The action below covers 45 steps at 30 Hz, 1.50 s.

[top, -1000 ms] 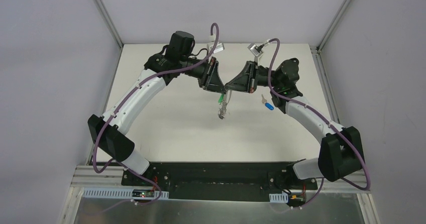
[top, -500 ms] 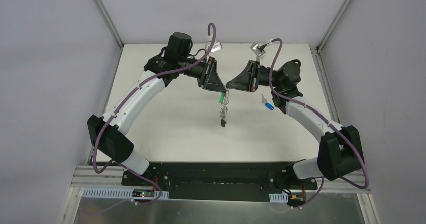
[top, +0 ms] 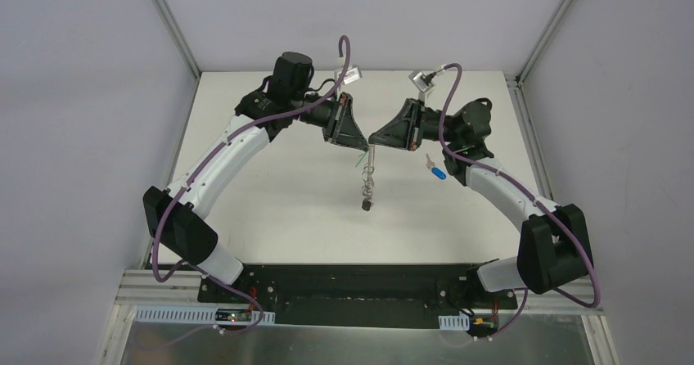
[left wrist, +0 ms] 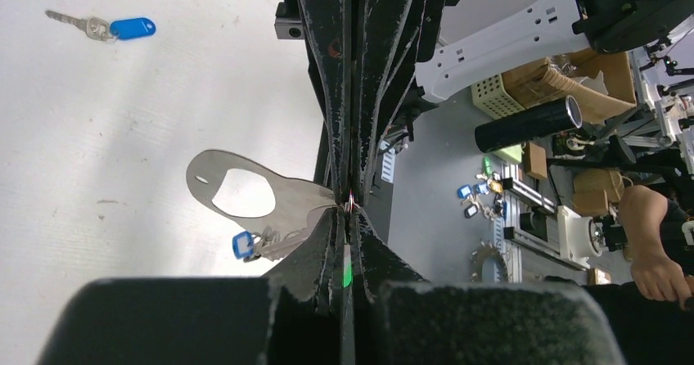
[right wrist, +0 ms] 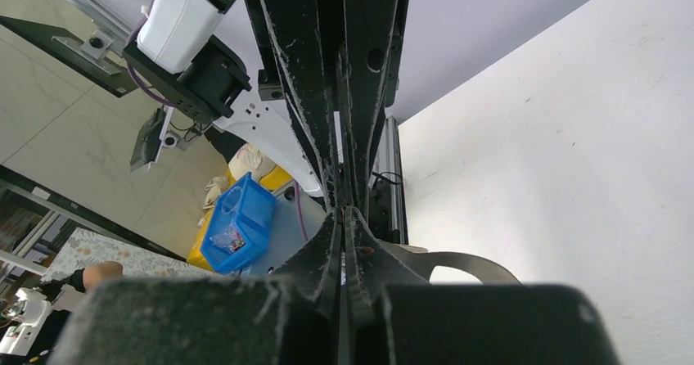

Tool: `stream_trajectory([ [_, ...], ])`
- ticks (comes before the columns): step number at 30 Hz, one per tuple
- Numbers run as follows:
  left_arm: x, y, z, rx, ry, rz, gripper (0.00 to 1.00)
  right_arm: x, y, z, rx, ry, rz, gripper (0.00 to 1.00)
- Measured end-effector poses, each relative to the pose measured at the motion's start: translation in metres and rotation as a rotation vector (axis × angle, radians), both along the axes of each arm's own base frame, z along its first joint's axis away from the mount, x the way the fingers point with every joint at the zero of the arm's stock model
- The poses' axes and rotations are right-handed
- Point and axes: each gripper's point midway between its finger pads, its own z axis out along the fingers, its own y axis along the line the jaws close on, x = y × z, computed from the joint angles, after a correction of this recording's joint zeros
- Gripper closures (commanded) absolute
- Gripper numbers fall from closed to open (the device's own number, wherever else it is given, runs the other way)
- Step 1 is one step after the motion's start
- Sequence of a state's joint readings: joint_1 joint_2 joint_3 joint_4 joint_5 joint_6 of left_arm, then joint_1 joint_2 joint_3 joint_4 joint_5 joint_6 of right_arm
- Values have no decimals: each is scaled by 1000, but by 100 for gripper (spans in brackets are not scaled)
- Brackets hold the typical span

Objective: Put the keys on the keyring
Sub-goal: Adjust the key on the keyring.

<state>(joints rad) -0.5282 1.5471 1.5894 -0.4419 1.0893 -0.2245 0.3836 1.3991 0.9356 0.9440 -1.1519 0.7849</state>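
Both arms were found raised over the middle of the table [top: 270,185], fingertips meeting nose to nose. The left gripper [top: 361,145] was closed; its wrist view showed a sliver of green pinched between its fingers, judged to be the green key [left wrist: 347,271], though the blade was hidden and its direction could not be told. The right gripper [top: 374,141] was likewise closed, and the pale grey keyring [left wrist: 299,203] ran out sideways from the point where the two sets of fingertips met, so it was judged to be clamped there by the right gripper. From the overhead view the linked rings [top: 368,177] hung straight down below the grippers, well clear of the table, with the black tag [top: 366,205] at the bottom. A small blue item [left wrist: 242,245] hung among the rings; what it was could not be made out. The blue key [top: 438,171] lay flat on the table just beside the right arm, apart from the keyring and untouched. Assessment: the task was in its first half. The green key had been brought up to the keyring, but whether it was threaded on could not be confirmed, as the contact point was hidden between the fingers. The blue key had yet to be picked up and fitted.
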Motion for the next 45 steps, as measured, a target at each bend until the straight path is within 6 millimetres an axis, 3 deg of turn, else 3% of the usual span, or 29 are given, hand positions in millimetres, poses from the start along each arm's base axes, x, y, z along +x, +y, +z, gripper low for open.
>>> stream_trajectory([
  [2, 0, 0, -1, 6, 10, -2, 100, 0, 0, 0, 0, -5, 0, 94],
  [7, 2, 6, -4, 91, -10, 3, 100, -1, -1, -5, -14, -33, 5, 60],
  [10, 3, 13, -8, 176, -56, 5, 100, -4, -3, -11, -38, -55, 19, 55],
  [20, -22, 17, -25, 364, -110, -82, 100, -15, -6, -16, -67, -110, 60, 56],
  [23, -27, 15, -28, 378, -100, -101, 100, -17, -4, -21, -78, -111, 69, 61],
  [37, -26, 10, -36, 399, -83, -117, 100, -35, 10, -44, -135, -96, 136, 83],
  [45, -25, 11, -38, 408, -97, -118, 100, -36, 10, -46, -141, -91, 138, 82],
])
